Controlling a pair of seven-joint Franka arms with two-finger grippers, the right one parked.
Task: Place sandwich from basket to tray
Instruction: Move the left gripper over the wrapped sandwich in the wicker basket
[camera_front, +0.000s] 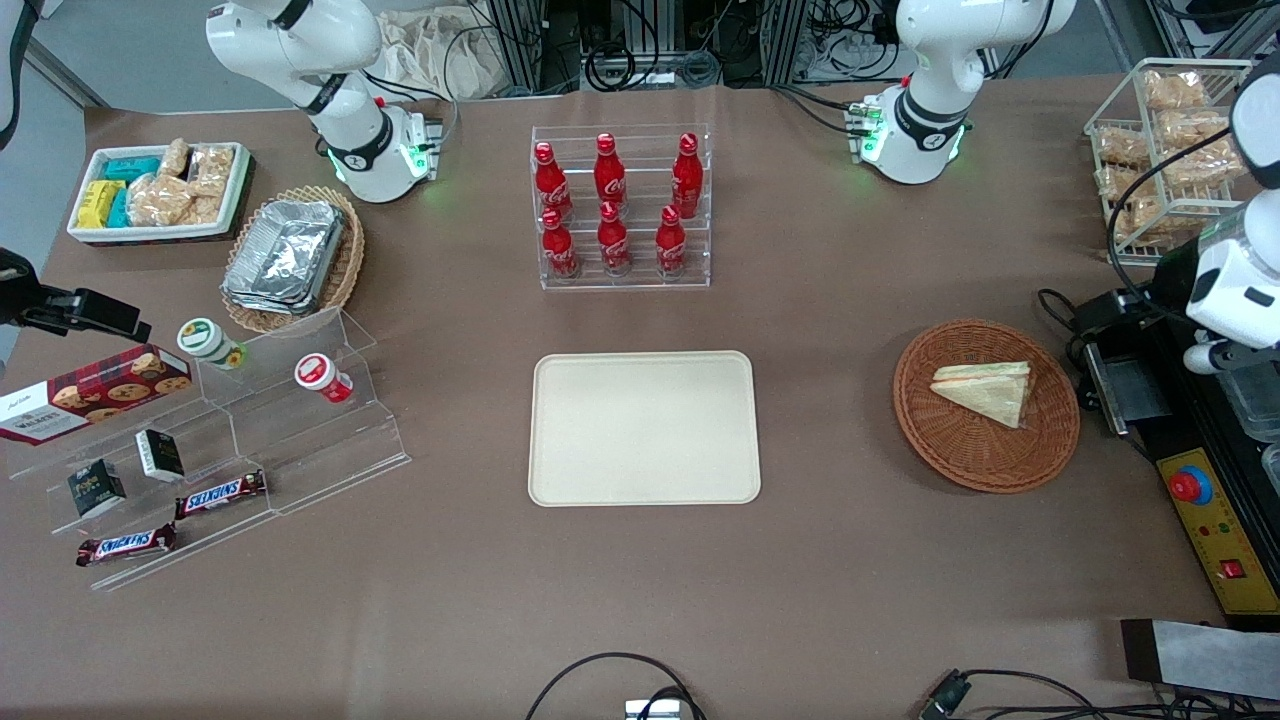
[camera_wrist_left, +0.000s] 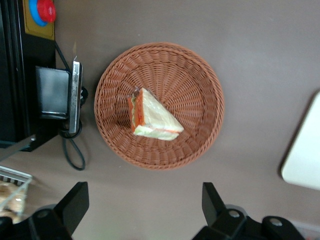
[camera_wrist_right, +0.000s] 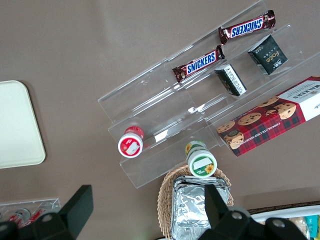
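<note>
The sandwich (camera_front: 985, 392) (camera_wrist_left: 152, 117), a pale bread wedge with an orange filling edge, lies in the round reddish-brown basket (camera_front: 985, 470) (camera_wrist_left: 160, 160). The cream tray (camera_front: 643, 427) (camera_wrist_left: 305, 150) sits empty at the table's middle, beside the basket toward the parked arm's end. My left gripper (camera_wrist_left: 144, 205) hangs high above the bare table just off the basket's rim. It is open, with nothing between its black fingers (camera_wrist_left: 75, 200). In the front view the arm's white wrist (camera_front: 1235, 290) shows at the working arm's end of the table, beside the basket.
A black control box with a red button (camera_front: 1190, 485) (camera_wrist_left: 42, 10) stands close beside the basket. A wire rack of bagged snacks (camera_front: 1160, 150) lies farther from the camera. A cola bottle rack (camera_front: 620, 205) stands farther back than the tray. An acrylic snack stand (camera_front: 230, 450) lies toward the parked arm's end.
</note>
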